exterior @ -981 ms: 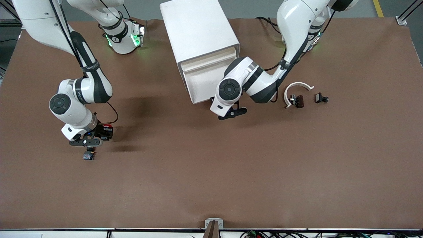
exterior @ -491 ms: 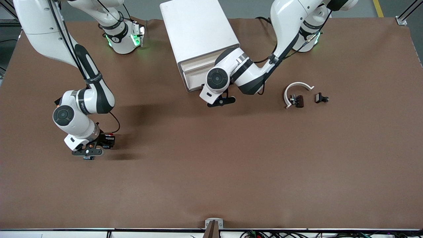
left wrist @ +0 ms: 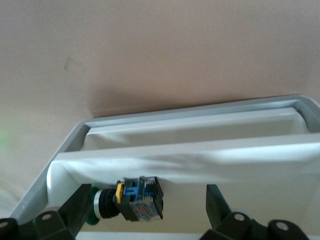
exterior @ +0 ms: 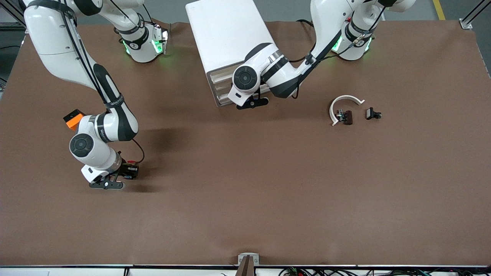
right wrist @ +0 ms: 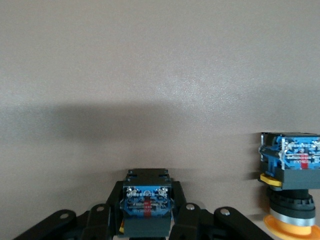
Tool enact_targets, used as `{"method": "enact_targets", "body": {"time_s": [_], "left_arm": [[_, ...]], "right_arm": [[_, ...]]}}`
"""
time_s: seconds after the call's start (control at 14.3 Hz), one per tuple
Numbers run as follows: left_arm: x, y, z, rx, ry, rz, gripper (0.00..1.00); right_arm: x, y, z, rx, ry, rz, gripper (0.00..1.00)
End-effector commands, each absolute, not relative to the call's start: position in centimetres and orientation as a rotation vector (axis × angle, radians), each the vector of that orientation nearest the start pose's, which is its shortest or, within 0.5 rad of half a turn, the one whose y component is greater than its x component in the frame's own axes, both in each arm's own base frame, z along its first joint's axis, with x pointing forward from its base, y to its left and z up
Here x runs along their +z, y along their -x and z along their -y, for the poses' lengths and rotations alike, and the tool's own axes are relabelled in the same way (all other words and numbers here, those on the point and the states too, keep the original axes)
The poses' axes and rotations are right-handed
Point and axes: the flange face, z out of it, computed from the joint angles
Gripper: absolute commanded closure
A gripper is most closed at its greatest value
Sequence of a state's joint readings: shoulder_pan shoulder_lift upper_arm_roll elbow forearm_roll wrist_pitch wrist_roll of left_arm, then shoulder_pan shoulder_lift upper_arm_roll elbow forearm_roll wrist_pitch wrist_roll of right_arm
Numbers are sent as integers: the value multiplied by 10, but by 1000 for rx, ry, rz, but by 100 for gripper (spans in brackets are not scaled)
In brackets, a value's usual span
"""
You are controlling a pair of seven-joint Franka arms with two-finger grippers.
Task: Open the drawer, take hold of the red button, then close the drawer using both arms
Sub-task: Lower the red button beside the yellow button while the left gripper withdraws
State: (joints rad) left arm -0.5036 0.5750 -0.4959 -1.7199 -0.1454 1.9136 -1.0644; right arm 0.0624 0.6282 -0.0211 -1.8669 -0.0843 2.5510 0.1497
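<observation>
The white cabinet (exterior: 230,34) stands between the arms' bases. Its lowest drawer (exterior: 219,100) sticks out only slightly. My left gripper (exterior: 251,103) is at the drawer's front, open (left wrist: 147,192) and holding nothing. A green-capped button (left wrist: 132,199) lies in the tray (left wrist: 190,212) between the line of the fingers, untouched. My right gripper (exterior: 107,185) hangs low over the table toward the right arm's end. It is shut (right wrist: 147,196) on the button (right wrist: 147,207), gripping its black-and-blue body. The button's cap is hidden.
A second button with an orange-yellow cap (right wrist: 290,175) lies on its side on the table beside the right gripper. An orange cube (exterior: 73,119) lies by the right arm's elbow. A white curved piece (exterior: 345,100) and two small dark parts (exterior: 345,117) (exterior: 373,114) lie toward the left arm's end.
The left gripper has travelled toward the cabinet and the lowest drawer has slid in with it. The right gripper has shifted nearer the front camera with its button, uncovering the orange cube.
</observation>
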Motion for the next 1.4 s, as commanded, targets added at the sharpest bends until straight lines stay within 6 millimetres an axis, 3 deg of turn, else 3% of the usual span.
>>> {"method": "enact_targets", "body": {"time_s": [0.0, 0.14, 0.28, 0.42, 0.63, 0.7, 0.77, 0.84, 0.98, 1.33], "left_arm": [[271, -344, 520, 790, 2962, 258, 0], [270, -345, 521, 788, 2969, 265, 0], [282, -368, 510, 764, 2984, 312, 0], [310, -416, 494, 633, 3049, 357, 0], [347, -489, 454, 451, 3103, 457, 0], [352, -510, 435, 392, 3101, 487, 0], [356, -525, 420, 347, 3097, 508, 0], [359, -538, 405, 308, 3088, 533, 0], [371, -566, 370, 218, 3073, 589, 0], [397, -614, 298, 93, 3108, 459, 0]], "right_arm": [[183, -655, -31, -138, 3189, -117, 100], [183, -656, -32, -134, 3189, -135, 100], [183, -658, -31, -132, 3191, -137, 100], [179, -658, -32, -127, 3190, -140, 100], [179, -658, -32, -127, 3191, -139, 100], [179, -659, -31, -127, 3192, -138, 87], [179, -659, -32, -130, 3193, -136, 37], [178, -658, -32, -125, 3194, -131, 0], [179, -658, -32, -127, 3194, -114, 0], [191, -661, -34, -126, 3201, -85, 0]]}}
